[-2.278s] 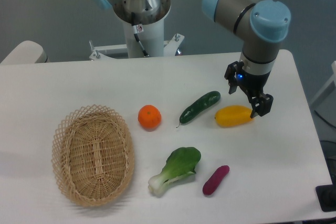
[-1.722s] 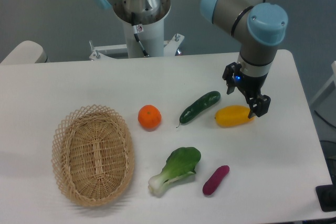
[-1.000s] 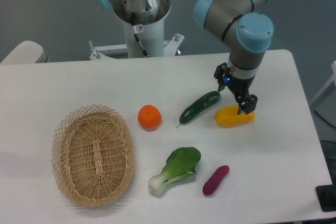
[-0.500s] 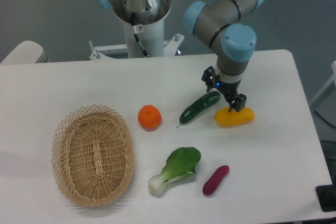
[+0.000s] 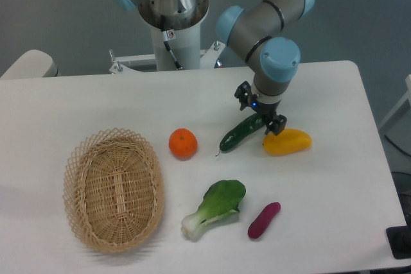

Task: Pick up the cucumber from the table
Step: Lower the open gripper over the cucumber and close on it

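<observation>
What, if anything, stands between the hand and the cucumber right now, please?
Nothing visible does. The hand is open over the upper right end of the cucumber, hiding that end. The yellow fruit lies close beside it to the right, not between them.

Arm bent downward, end effector (image 5: 260, 110) low with fingers spread apart

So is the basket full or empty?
Empty. The wicker basket shows only its bare woven bottom; the cucumber lies on the table.
</observation>
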### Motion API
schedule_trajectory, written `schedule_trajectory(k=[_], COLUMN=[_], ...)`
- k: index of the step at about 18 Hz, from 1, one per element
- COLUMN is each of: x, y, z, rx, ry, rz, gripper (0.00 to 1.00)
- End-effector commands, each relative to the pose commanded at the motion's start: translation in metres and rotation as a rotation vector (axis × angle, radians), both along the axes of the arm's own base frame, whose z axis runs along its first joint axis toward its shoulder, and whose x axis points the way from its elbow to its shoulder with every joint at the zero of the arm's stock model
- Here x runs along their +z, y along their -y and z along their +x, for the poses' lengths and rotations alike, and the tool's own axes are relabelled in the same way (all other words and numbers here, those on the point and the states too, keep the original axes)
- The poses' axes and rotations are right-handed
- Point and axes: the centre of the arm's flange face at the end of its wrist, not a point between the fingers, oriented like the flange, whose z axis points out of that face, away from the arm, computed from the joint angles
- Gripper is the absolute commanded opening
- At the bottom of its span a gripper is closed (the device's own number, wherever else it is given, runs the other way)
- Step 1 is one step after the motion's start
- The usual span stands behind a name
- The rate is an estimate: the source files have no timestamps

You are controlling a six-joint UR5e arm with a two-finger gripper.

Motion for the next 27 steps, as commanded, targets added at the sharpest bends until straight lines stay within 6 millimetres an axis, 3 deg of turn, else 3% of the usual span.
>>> schedule_trajectory(k=[8,16,17,20,22,24,27], x=[-0.005,-0.028,-0.03,-0.026,-0.024,-0.02,-0.006], y=[-0.004,-0.005,-0.005,-0.006,-0.007,-0.008,-0.013], z=[0.004,0.002,0.002,-0.001,-0.002,-0.005,-0.014], rx=[-0.002,0.001,0.001,0.003,0.003,0.003,0.003], ry=[-0.008,-0.04,-0.046,-0.055,-0.059,-0.066,-0.085], rz=[-0.001,0.019,0.022,0.025,0.027,0.027,0.038], gripper=[1.0,1.0,0.96,0.52,0.44,0.28,0.2])
